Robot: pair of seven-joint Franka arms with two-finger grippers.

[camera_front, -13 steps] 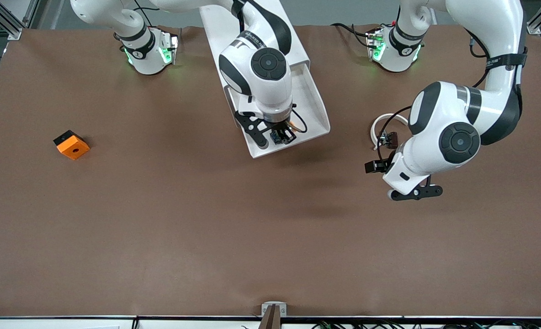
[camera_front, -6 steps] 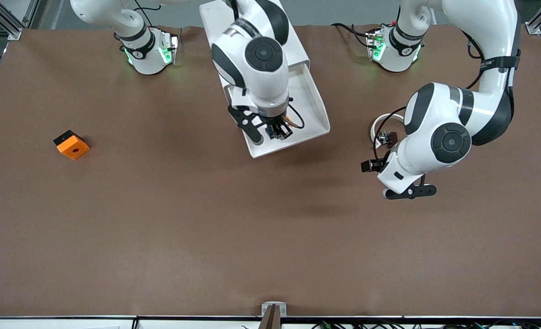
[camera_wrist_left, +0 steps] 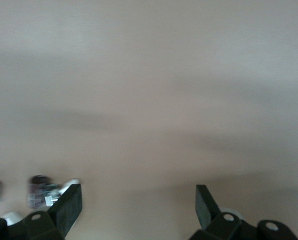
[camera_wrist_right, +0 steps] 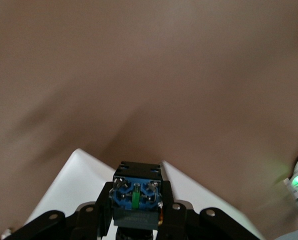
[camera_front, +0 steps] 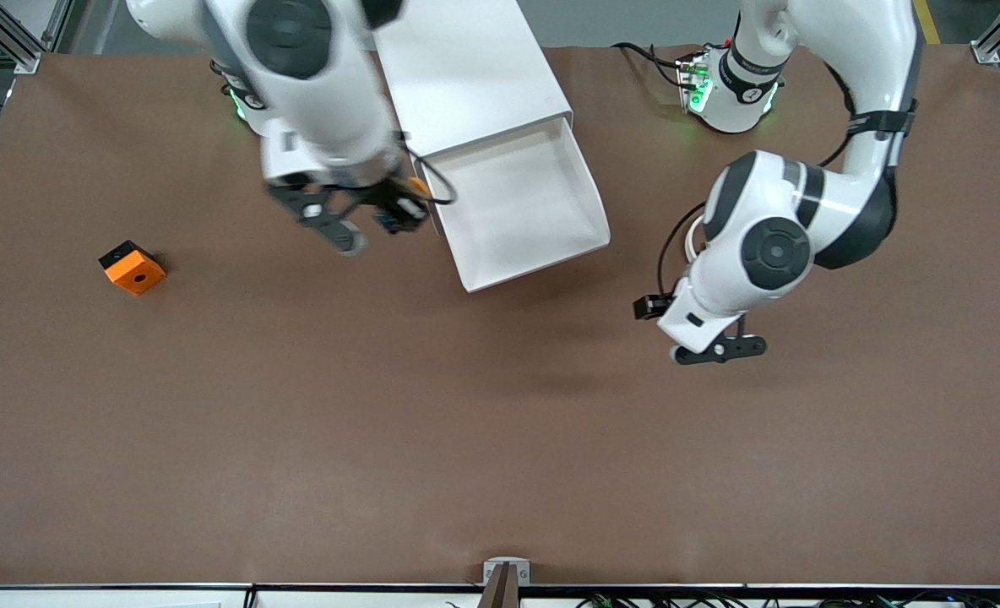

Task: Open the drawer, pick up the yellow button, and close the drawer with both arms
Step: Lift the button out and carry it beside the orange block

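Observation:
The drawer (camera_front: 542,253) is pulled out of the white cabinet (camera_front: 466,67), and its tray shows nothing inside. My right gripper (camera_front: 392,211) is up over the table beside the drawer, toward the right arm's end. It is shut on the button (camera_front: 400,209). In the right wrist view the button's blue-grey base (camera_wrist_right: 137,197) sits between the fingers of the right gripper (camera_wrist_right: 137,212), with a white corner (camera_wrist_right: 69,192) below. My left gripper (camera_front: 720,348) hovers over bare table toward the left arm's end. In the left wrist view it (camera_wrist_left: 136,205) is open and empty.
An orange square block with a hole (camera_front: 133,268) lies near the right arm's end of the table. A white curved piece (camera_front: 692,238) lies by the left arm's wrist. Brown table stretches wide toward the front camera.
My right gripper has lifted the button out of the drawer and swung toward the right arm's end. My left arm has drifted a little toward the drawer.

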